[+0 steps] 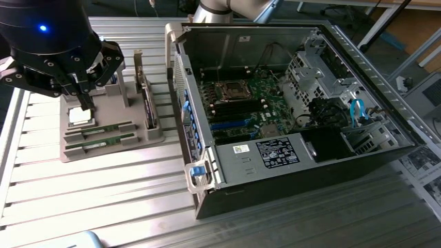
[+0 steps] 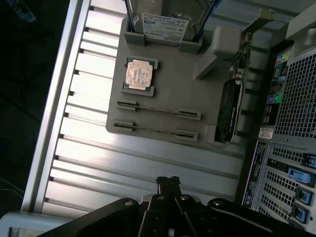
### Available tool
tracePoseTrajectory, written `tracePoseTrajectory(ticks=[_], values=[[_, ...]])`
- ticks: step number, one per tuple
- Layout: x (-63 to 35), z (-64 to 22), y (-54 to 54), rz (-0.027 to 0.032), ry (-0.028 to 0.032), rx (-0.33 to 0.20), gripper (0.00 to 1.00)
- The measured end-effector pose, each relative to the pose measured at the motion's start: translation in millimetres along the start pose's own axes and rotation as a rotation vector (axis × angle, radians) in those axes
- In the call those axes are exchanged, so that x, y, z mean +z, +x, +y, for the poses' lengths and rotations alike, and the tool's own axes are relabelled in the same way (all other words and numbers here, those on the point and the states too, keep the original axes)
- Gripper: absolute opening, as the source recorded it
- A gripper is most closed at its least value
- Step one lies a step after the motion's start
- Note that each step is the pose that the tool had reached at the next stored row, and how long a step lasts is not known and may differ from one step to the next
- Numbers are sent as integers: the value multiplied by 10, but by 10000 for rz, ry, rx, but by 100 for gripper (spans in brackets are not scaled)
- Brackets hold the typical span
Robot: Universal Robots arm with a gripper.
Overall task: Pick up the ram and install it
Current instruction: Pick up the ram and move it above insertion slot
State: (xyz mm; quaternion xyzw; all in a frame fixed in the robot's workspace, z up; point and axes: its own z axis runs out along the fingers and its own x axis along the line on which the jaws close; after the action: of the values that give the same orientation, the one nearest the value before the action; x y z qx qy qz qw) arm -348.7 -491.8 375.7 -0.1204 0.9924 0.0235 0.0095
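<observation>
My gripper (image 1: pixel 85 99) pressed together, pinching nothing. Ram (image 1: pixel 107 129) on edge in grey holder (image 2: pixel 173 89) slot, below my jaws, well apart. Twin stick (image 1: pixel 103 143) just beside it.

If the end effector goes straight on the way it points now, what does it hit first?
Probably the grey plastic holder, around its long green ram sticks; depth is unclear.

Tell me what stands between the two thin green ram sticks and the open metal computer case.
A dark expansion card, standing upright on the grey holder, as the wrist view shows.
</observation>
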Motion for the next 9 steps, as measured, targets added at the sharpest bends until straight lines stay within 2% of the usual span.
tracePoseTrajectory(ticks=[9], values=[[1, 0, 0, 20, -10, -420, 11]])
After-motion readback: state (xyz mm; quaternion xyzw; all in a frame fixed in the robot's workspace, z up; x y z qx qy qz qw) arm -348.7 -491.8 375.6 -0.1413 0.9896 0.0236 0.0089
